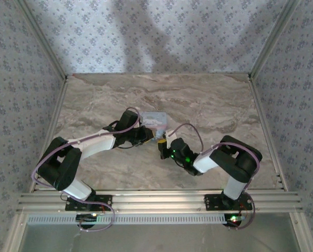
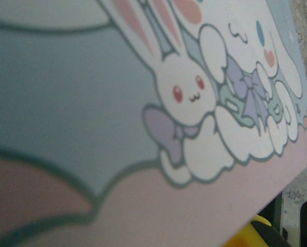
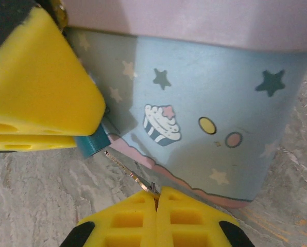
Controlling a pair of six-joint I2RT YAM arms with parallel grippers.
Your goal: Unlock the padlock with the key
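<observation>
Right gripper (image 3: pixel 156 203), fingers pressed together, pinches the key (image 3: pixel 128 172), its tip just short of the teal padlock (image 3: pixel 93 145) against the cartoon tin (image 3: pixel 210 103). Left gripper (image 3: pixel 84 135) seems clamped on the padlock. Inserting and turning remain.

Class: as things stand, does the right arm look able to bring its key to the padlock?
Probably yes. The right gripper is shut on the key, whose tip points at the teal padlock just ahead, nothing between them. The left gripper appears to pinch the padlock, and the keyhole isn't visible.
</observation>
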